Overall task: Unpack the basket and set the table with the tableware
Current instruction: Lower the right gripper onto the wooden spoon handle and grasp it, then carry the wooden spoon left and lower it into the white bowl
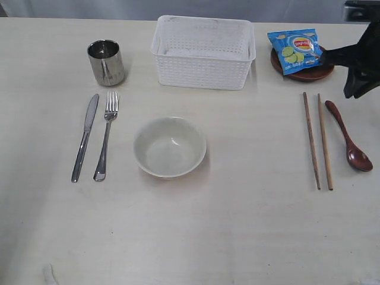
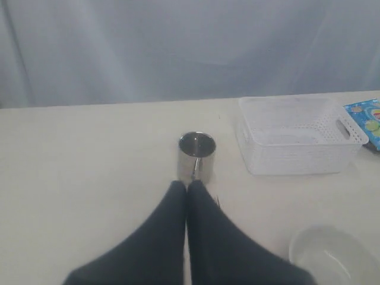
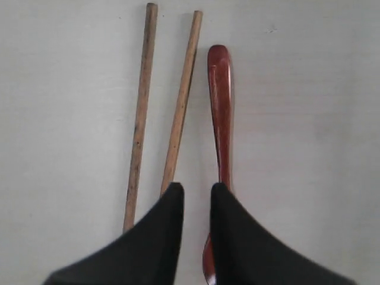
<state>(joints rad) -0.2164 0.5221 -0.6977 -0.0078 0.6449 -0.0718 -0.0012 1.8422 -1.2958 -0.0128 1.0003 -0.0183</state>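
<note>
Exterior view: bright, even, diffuse light across the bench (image 1: 237, 237). Soft, thin shadows hug the bowl (image 1: 170, 146) and basket (image 1: 203, 53); the cup (image 1: 107, 62) mirrors pale streaks. Left wrist view: hazy, washed-out, soft. Right wrist view: right pincer (image 3: 196, 190) dark and blurred; spoon (image 3: 219, 101) sharp, glossy.

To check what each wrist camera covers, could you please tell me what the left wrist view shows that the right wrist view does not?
Only the left wrist view: the cup, the basket, part of the bowl, a corner of the chip bag, and the left gripper, closed. Only the right wrist view: the chopsticks, the spoon, and the right gripper, slightly open and holding nothing. Both: the table, seen as bare cream surface.
</note>
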